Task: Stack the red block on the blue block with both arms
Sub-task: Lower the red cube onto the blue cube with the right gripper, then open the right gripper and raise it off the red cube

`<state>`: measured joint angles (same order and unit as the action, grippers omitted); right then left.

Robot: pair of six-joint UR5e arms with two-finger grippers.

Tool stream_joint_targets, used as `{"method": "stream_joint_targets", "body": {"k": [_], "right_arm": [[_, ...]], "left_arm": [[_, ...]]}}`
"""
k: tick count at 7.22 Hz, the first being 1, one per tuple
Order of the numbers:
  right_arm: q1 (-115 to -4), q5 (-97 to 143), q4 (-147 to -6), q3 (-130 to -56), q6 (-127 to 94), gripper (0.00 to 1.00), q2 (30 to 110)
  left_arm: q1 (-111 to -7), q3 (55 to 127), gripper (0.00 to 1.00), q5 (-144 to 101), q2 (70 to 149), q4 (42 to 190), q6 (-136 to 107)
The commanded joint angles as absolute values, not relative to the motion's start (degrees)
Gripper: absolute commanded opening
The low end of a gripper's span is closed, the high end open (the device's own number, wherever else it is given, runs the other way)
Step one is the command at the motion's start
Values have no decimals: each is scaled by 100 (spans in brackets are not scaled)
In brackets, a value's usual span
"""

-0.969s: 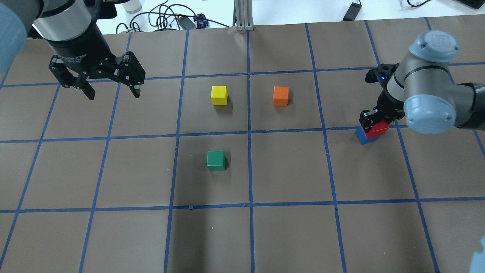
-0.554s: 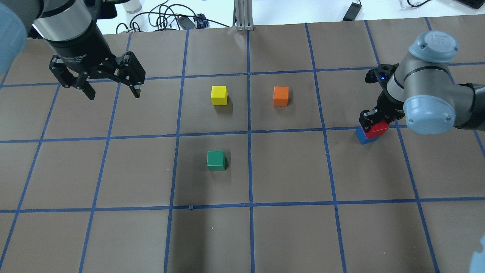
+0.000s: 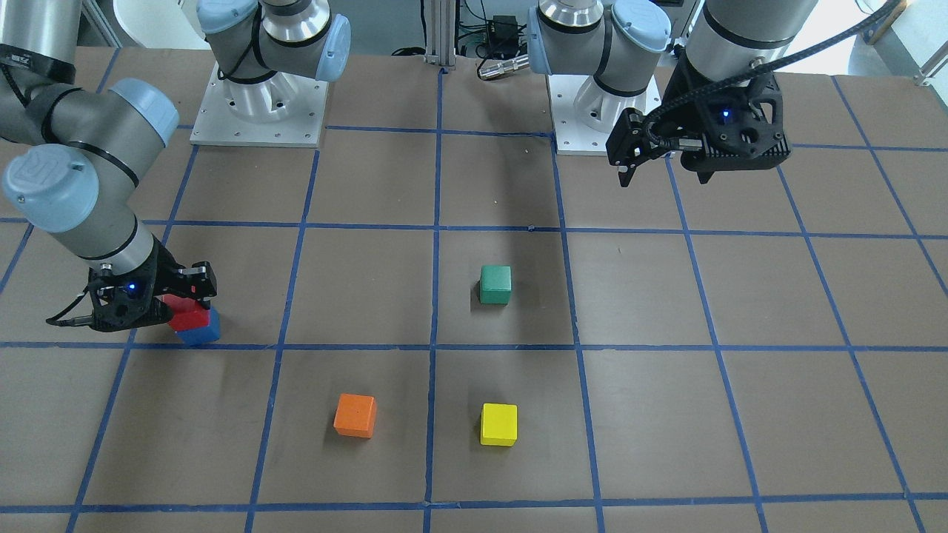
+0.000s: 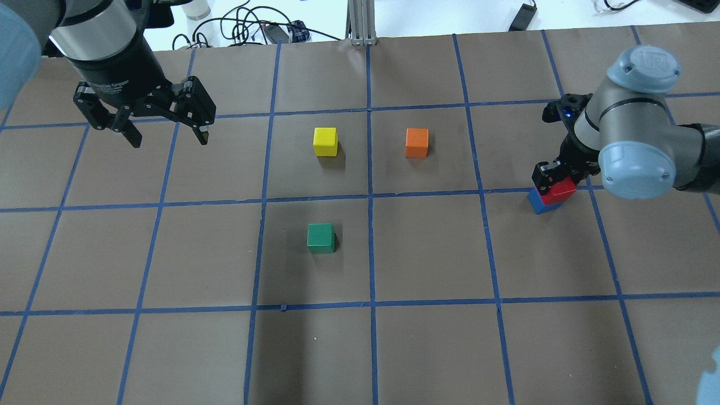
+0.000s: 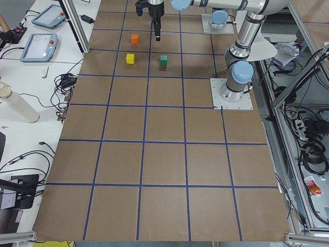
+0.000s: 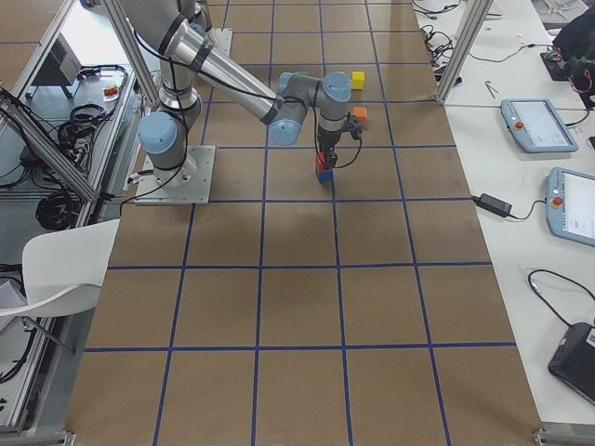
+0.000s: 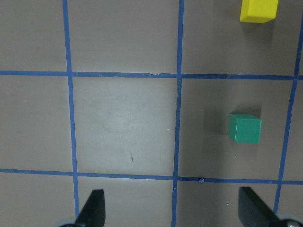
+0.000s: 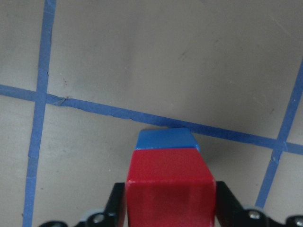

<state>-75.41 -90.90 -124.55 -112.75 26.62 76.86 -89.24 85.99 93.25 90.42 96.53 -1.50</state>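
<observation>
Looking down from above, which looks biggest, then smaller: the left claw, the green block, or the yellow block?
1. left gripper: biggest by far, though it hangs nearer the camera.
2. green block and yellow block: they look alike, so no ranking.

From the right wrist, the red block (image 8: 169, 189) covers all but a thin strip of the blue block (image 8: 165, 138) and is itself cut by the bottom edge. From above, an arm joint (image 4: 638, 169) hides much of the right hand (image 4: 558, 179). From the left wrist, the yellow block (image 7: 258, 10) is cut by the top edge, and the left hand (image 7: 173, 210) shows only its fingertips (image 7: 94, 208).
</observation>
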Motion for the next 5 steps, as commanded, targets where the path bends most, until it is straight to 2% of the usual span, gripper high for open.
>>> {"method": "stream_joint_targets", "body": {"k": [1,2,3,5], "right_arm": [[-7532,-9097,-12384,-11215,2619,88,7717],[-7550,-9088,-12297,-11093,2576,98,7830],[-7550,-9062,-11878,-10926,2540,100,8057],[-7576,-9105,-10126,-10077,2113,100,8532]], "left_arm": [[-8930,8587,100,9325,9053,9633,-123],[-8930,8604,100,9325,9044,9589,-123],[-8930,8604,100,9325,9035,9589,-123],[-8930,8604,100,9325,9035,9580,-114]]}}
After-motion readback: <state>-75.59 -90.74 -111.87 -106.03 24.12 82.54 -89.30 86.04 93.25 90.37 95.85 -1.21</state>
